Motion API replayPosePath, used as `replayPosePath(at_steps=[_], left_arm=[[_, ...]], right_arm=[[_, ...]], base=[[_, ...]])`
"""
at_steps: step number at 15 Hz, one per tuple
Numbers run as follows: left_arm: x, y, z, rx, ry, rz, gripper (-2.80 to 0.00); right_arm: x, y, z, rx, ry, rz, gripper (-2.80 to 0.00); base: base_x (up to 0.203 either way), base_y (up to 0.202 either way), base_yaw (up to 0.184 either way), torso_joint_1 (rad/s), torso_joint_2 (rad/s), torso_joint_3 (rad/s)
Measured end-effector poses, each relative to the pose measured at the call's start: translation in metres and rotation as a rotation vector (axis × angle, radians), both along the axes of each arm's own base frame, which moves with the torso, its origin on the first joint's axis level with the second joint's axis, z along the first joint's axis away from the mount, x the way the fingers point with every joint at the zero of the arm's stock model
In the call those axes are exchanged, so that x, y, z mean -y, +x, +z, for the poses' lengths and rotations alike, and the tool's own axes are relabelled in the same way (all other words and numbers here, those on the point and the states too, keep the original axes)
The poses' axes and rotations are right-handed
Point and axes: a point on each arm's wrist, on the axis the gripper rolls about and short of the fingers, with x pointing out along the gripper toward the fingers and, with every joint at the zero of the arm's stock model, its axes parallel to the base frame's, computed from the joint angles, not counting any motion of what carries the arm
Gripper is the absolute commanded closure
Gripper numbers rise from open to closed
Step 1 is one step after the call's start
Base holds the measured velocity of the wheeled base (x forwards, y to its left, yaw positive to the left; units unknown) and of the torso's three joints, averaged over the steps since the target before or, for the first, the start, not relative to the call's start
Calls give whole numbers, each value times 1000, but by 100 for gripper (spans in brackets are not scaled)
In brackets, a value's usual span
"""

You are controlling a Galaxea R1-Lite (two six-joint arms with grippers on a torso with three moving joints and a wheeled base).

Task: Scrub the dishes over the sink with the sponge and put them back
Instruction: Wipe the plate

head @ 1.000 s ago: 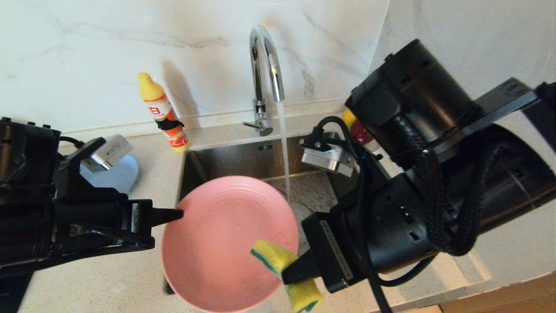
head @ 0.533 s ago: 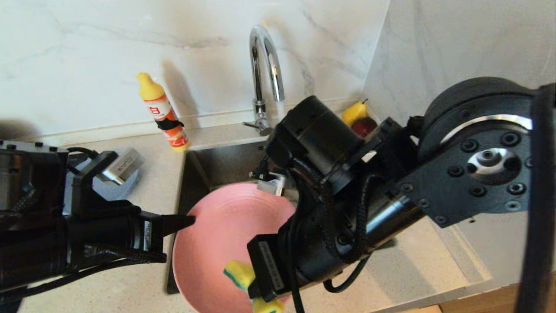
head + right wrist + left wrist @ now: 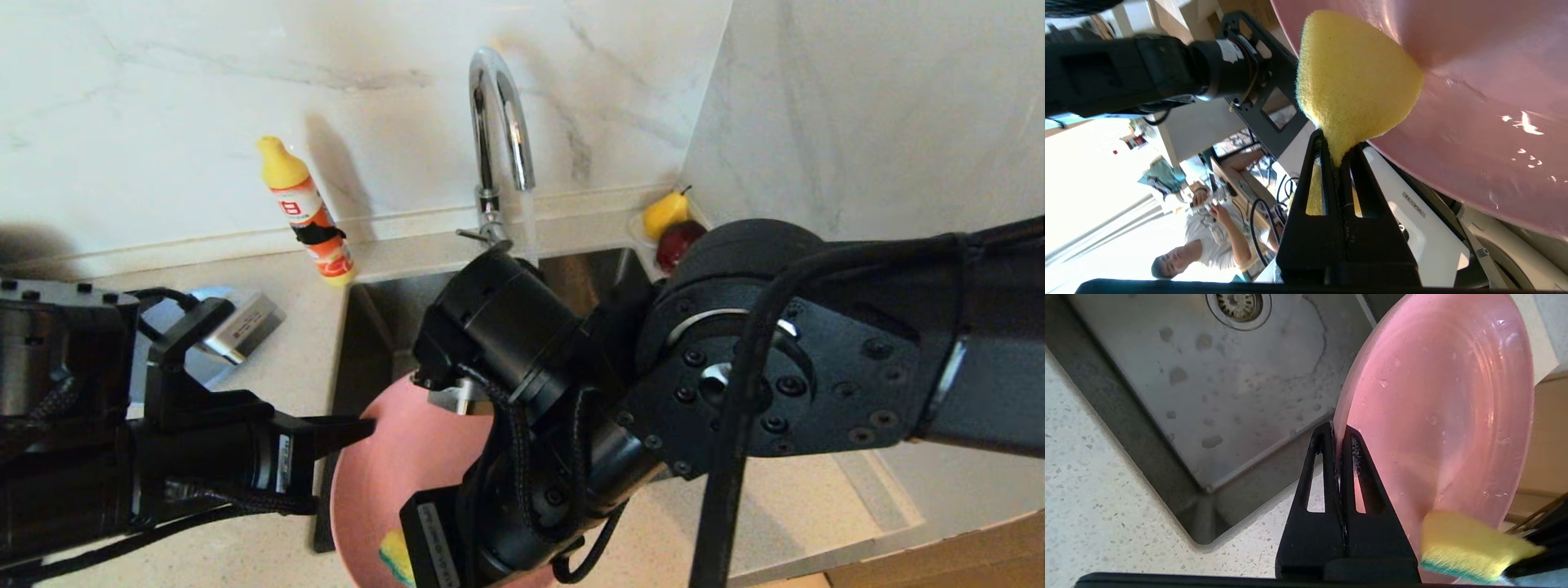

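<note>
Fingers of the right gripper are clamped on the sponge, pressed against the near face of the pink plate, whose left rim is pinched by the left gripper over the sink.

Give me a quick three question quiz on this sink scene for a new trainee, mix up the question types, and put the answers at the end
1. True or false: the left gripper is clamped on the rim of the pink plate.
2. What does the right gripper hold? A) a brush B) the sponge C) a cloth
3. Fill in: the sponge presses against the ____.

Key: 1 true; 2 B; 3 pink plate, held tilted over the sink.
</note>
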Motion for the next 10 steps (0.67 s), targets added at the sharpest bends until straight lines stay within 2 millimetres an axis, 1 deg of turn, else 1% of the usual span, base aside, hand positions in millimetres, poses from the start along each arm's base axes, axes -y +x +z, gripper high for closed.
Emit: replayPosePath(at_steps=[5, 7, 10], left_arm=[[1, -6, -2, 7, 14, -26, 0], [0, -9, -5, 14, 34, -39, 0], [1, -12, -8, 50, 28, -55, 0]], right_arm=[[-11, 1, -15, -13, -29, 6, 0], [-10, 5, -15, -3, -22, -7, 0], [-3, 17, -10, 16, 5, -43, 0]], base=[[0, 0, 0, 0, 0, 0], [0, 0, 0, 0, 0, 0], [0, 0, 0, 0, 0, 0]])
